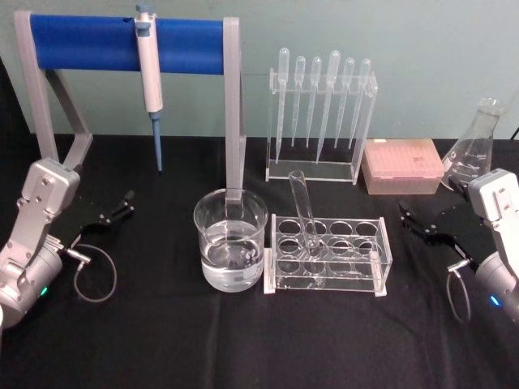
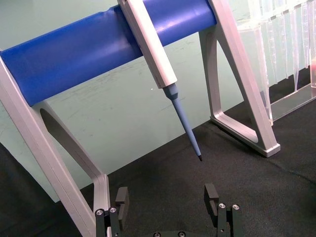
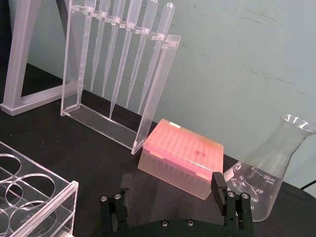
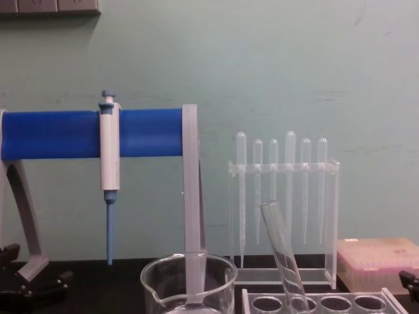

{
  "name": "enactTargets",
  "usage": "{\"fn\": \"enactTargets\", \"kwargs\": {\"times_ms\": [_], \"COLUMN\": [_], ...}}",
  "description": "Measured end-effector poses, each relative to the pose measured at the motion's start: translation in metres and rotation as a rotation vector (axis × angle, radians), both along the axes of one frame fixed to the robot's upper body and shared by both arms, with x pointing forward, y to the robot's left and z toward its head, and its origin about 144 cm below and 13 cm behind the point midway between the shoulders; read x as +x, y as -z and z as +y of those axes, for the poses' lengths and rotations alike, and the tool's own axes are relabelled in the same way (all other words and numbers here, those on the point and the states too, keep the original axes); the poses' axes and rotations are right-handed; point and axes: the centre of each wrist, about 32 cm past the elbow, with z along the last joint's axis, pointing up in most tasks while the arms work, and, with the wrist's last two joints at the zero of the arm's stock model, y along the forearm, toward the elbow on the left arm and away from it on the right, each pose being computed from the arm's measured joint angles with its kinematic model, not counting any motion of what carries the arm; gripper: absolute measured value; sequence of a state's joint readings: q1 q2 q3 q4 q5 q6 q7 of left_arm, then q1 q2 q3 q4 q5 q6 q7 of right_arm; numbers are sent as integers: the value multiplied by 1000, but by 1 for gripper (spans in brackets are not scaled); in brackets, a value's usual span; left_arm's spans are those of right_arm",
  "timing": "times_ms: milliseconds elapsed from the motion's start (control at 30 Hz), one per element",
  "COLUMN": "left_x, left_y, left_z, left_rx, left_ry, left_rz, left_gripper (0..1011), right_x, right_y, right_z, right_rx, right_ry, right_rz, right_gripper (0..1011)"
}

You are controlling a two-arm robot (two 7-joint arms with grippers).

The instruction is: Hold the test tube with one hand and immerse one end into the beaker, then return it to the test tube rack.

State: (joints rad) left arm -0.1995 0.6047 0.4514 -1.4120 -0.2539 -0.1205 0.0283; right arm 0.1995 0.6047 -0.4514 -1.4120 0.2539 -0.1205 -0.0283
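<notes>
- Left gripper (image 1: 126, 204): jaws wide apart, holding nothing, low over the table's left side.
- Right gripper (image 1: 405, 217): jaws wide apart, holding nothing, low at the right, near the rack's end.
- Table (image 1: 162, 340): black cloth, with a green wall (image 4: 294, 65) behind.
- Rack (image 1: 383, 253): clear, at centre. The tube (image 1: 304, 211) stands in it, open end up, leaning toward the beaker.
- Beaker (image 1: 204, 231): just left of the rack, part-filled with clear liquid.
- Flask (image 1: 474, 150): back right corner.
</notes>
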Motion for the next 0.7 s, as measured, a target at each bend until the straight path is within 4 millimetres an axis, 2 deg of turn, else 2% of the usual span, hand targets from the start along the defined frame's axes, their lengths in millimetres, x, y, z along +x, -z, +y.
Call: {"fn": "enactTargets", "kwargs": {"times_ms": [400, 600, 700], "left_x": [0, 0, 0], "left_y": [0, 0, 0], "left_z": [0, 0, 0], "left_rx": [0, 0, 0], "left_ry": [0, 0, 0], "left_rz": [0, 0, 0], "left_gripper": [1000, 1000, 1000], "right_x": [-3, -24, -39], "right_y": [-3, -20, -35], "right_z": [-1, -5, -5], "right_rx": [2, 29, 44], "right_ry": [-4, -22, -50], "right_rz": [-8, -42, -41], "right_gripper": [1002, 1002, 1002]}}
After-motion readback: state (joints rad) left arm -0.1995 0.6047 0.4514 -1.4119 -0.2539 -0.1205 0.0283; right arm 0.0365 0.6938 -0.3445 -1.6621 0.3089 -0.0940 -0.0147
